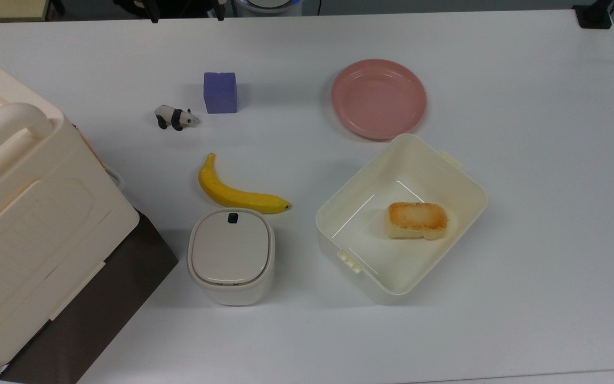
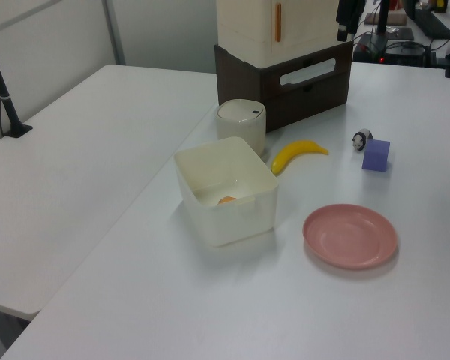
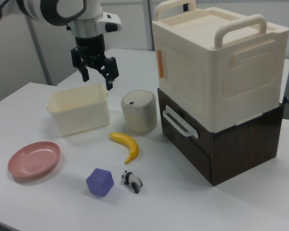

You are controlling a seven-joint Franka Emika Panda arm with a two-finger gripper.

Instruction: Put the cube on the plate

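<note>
The purple-blue cube (image 1: pixel 220 92) rests on the white table next to a toy panda, also seen as the cube (image 3: pixel 100 182) near the right view's front edge. The pink plate (image 1: pixel 378 98) lies bare to the top view's right of the cube, and the plate (image 3: pixel 34 159) sits at the right view's left. My gripper (image 3: pixel 97 79) hangs open and holds nothing, high above the table near its edge on the cube's side. It is well away from the cube. Its dark fingertips (image 1: pixel 153 15) poke in at the top view's upper edge.
A toy panda (image 1: pixel 176 117) stands beside the cube, with a banana (image 1: pixel 237 194) below it. A cream tub (image 1: pixel 461 176) holding a piece of bread (image 1: pixel 417 220) sits just below the plate. A lidded canister (image 1: pixel 231 255) and a large cream box (image 1: pixel 19 213) on a brown drawer unit fill the top view's left.
</note>
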